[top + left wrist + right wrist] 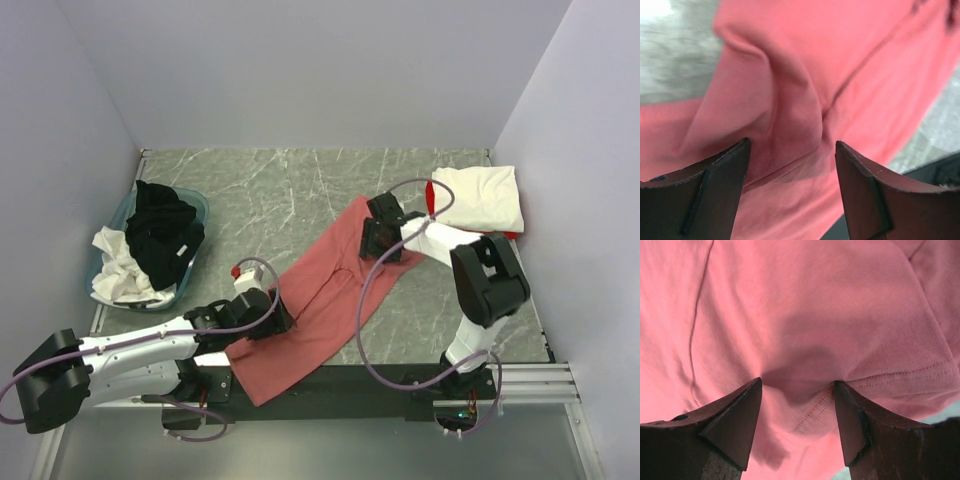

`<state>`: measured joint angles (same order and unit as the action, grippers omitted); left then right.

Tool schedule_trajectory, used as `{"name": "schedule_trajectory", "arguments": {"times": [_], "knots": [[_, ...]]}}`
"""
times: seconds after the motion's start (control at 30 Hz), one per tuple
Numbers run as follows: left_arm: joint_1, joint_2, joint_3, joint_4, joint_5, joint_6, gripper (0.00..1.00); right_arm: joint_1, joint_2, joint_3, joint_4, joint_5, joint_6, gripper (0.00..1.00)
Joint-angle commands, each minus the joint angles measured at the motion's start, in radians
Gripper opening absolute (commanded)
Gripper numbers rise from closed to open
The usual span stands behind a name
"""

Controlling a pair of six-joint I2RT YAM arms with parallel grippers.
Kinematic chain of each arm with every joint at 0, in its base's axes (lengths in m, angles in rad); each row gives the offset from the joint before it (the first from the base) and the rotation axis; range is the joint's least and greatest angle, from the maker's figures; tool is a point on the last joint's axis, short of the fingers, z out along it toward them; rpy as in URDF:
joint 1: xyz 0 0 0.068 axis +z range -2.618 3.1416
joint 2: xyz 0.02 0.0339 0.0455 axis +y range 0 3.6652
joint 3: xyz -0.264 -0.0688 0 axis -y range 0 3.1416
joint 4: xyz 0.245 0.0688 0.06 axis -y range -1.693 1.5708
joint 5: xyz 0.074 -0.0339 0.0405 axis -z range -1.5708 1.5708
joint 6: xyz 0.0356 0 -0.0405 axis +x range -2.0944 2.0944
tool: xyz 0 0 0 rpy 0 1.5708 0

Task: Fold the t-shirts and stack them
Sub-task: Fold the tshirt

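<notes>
The salmon-pink t-shirt [320, 300] lies on the tabletop [280, 190], long axis running diagonally from near left to far right, with the left fingers [720, 175] and right fingers [732, 415] spread wide, tips pressing its cloth.

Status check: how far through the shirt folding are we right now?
Done: a cream-white shirt lies folded on a red shirt at the far right. In hand: the left end effector and right end effector, jaws open, straddle wrinkles of the salmon-pink shirt, which lies rumpled, not gripped yet. Remaining: folding it, plus the black shirt and white shirt crumpled in the teal basin.
</notes>
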<state>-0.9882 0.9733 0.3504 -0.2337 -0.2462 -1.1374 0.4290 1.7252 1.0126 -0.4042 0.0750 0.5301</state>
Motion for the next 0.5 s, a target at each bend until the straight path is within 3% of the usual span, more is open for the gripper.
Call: {"name": "schedule_trajectory", "arguments": {"times": [0.0,0.3,0.47], "knots": [[-0.007,-0.004,-0.051,0.085,0.110,0.015,0.75,0.002,0.128,0.078,0.030,-0.072,0.001,0.66],[-0.039,0.074,-0.105,0.340,0.165,-0.067,0.74,0.001,0.379,0.454,-0.048,-0.201,-0.021,0.66],[-0.108,0.174,-0.016,0.364,0.140,-0.061,0.74,-0.001,0.476,0.647,-0.094,-0.245,-0.030,0.66]]}}
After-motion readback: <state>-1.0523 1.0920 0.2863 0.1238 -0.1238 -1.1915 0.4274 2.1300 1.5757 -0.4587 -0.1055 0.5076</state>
